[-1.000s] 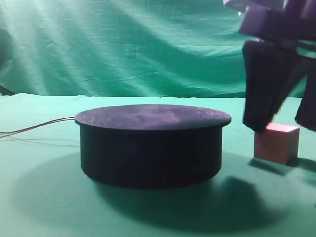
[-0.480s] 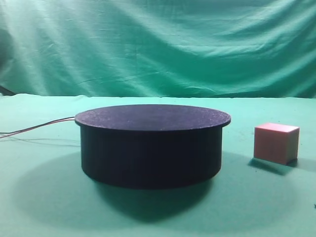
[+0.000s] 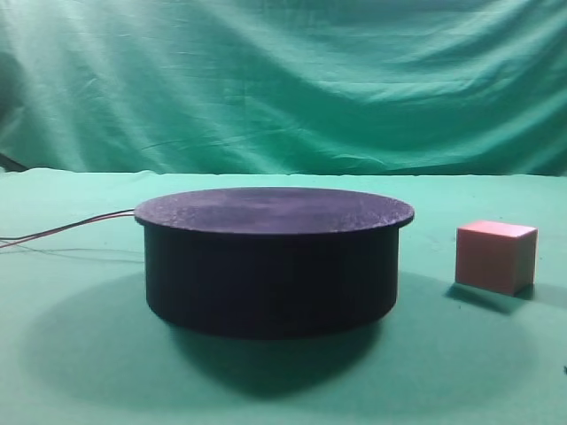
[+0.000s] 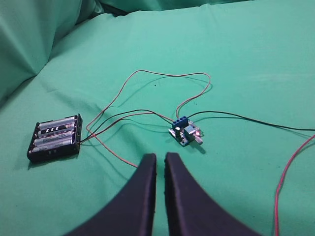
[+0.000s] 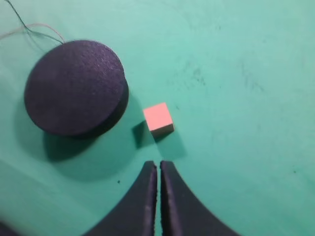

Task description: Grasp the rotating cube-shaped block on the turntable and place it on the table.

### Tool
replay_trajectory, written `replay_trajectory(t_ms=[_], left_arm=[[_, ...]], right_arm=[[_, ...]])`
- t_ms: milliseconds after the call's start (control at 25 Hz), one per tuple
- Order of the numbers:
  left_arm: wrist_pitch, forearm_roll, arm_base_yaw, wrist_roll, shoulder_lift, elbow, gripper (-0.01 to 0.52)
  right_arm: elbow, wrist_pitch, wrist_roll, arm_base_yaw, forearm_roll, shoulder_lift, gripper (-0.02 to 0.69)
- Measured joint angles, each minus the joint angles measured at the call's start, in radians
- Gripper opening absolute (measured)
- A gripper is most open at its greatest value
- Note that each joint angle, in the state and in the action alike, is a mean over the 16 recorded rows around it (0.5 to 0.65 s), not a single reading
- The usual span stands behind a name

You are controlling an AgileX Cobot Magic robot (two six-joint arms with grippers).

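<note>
The pinkish cube-shaped block [image 3: 496, 256] rests on the green table [image 3: 80, 372] just right of the black turntable [image 3: 273, 257], apart from it. From above, the block [image 5: 158, 118] lies beside the turntable [image 5: 75, 86]. My right gripper [image 5: 158, 164] hangs high over the cloth, shut and empty, a little short of the block. My left gripper [image 4: 160, 156] is shut too, with nothing between its fingers, over another part of the cloth. Neither gripper shows in the exterior high view.
Thin wires [image 3: 66, 227] trail left from the turntable. Under the left gripper lie a black battery holder [image 4: 54, 138], a small circuit board [image 4: 185, 132] and loose red and black wires [image 4: 290, 172]. A green drape [image 3: 283, 80] closes the back.
One second ago the right gripper stood open around the block at the right of the exterior high view. It has since lifted out of that view and shut. The block stays on the table.
</note>
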Motion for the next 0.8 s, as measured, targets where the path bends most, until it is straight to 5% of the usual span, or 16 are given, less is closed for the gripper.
replay_trajectory(t_ms=[800], left_arm=[[0.0, 0.0, 0.0, 0.0, 0.0, 0.0, 0.0]], right_arm=[[0.538, -0.409, -0.141, -0.473, 0.044, -0.504, 0.0]])
